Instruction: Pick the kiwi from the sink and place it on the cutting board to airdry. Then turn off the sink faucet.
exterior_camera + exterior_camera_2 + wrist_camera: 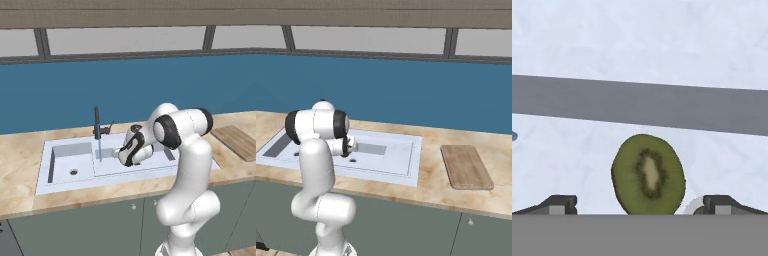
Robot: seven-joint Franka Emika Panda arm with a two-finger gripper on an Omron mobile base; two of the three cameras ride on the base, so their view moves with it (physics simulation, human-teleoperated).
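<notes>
The kiwi (648,172), a cut half with green flesh and a pale core, lies on the white floor of the sink (46,172). In the hand view my gripper (639,205) hangs right over it, open, with one fingertip on each side of the fruit and not touching it. From the left base view the hand (129,152) is lowered into the wider basin, just right of the sink faucet (97,124). A thin blue stream of water (100,150) runs from the spout. The cutting board (466,167) lies on the counter right of the sink (413,165).
The marbled beige countertop (20,165) surrounds the sink. A blue wall (60,95) rises behind it. The smaller basin with its dark drain hole (73,172) lies left of the faucet. A grey basin wall (637,102) crosses the hand view beyond the kiwi.
</notes>
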